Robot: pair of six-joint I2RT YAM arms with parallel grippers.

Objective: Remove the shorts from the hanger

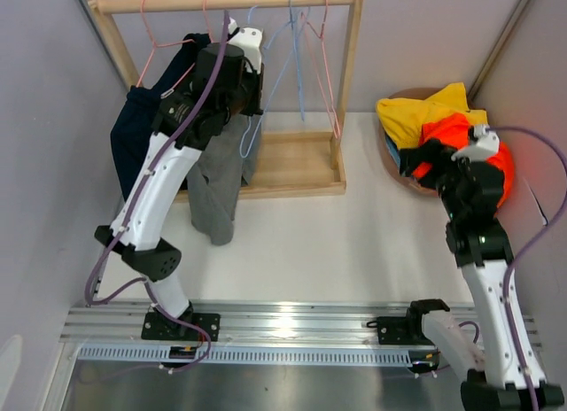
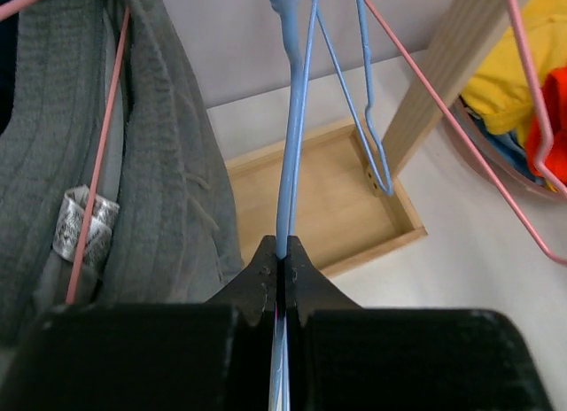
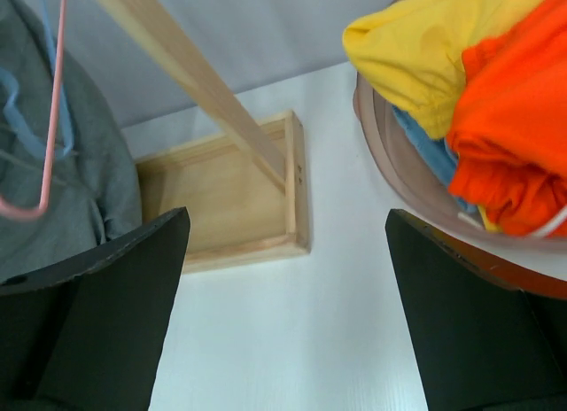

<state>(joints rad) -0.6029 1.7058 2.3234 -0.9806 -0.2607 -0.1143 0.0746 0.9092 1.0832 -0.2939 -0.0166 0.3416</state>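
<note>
1. Left gripper (image 2: 279, 249): black jaws pressed together, pinching a thin light-blue wire hanger (image 2: 295, 119).
2. Right gripper (image 3: 285, 218): jaws spread wide, holding nothing, just beside a round brown bowl (image 3: 385, 154).
3. Setting: a smooth white table (image 1: 337, 243) with pale lilac walls around it and a light wooden clothes rack (image 1: 351, 65) at the back.
4. Soft ribbed grey shorts (image 1: 217, 194) and navy shorts (image 1: 133, 132) hang on the rack from pink wire hangers (image 2: 96, 189).
5. Yellow shorts (image 1: 425, 110), orange shorts (image 1: 461, 132) and light-blue shorts (image 3: 425, 150) lie crumpled in the bowl.
</note>
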